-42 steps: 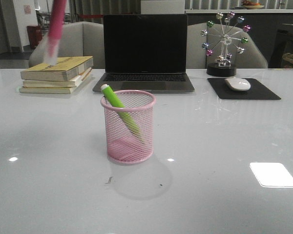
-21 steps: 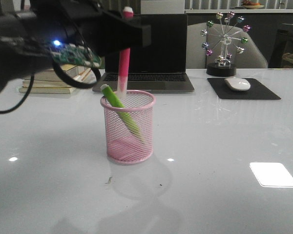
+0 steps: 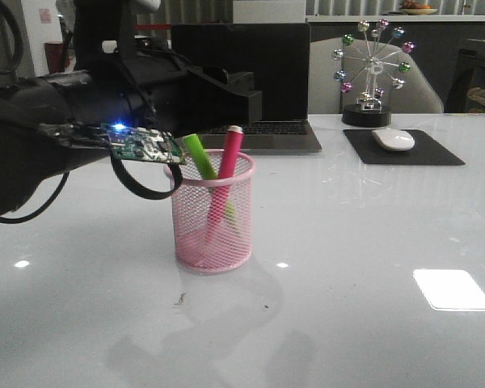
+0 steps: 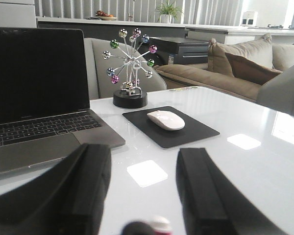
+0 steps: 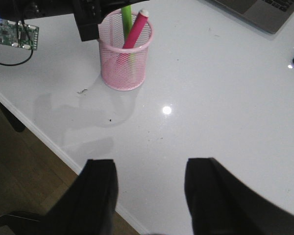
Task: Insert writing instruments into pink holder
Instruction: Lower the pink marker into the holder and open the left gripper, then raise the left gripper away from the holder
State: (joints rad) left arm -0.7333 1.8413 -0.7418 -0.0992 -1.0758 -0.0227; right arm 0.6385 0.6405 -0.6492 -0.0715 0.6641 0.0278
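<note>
The pink holder [image 3: 202, 234] stands mid-table with both markers inside. The green marker [image 3: 199, 153] leans to the left and the magenta marker [image 3: 230, 153] leans to the right, both tops above the rim. My left gripper [image 3: 241, 95] hovers just above and behind the cup. In the left wrist view this gripper [image 4: 143, 156] is open, with the magenta marker's pale tip [image 4: 160, 226] loose below the gap. The right wrist view shows the holder [image 5: 120, 73], green marker [image 5: 126, 14] and magenta marker [image 5: 134, 32] from afar. My right gripper [image 5: 149, 186] is open and empty near the table's front edge.
A laptop [image 3: 283, 73] stands behind the cup. A white mouse [image 3: 394, 139] lies on a black pad [image 3: 436, 153] at the back right, beside a ferris-wheel ornament [image 3: 373, 73]. The left arm's circuit board [image 3: 141, 144] and cable hang left of the cup.
The left arm came in over the cup and lowered. The magenta marker, held above the rim earlier, now rests inside, let go. The green marker shifted more upright.
</note>
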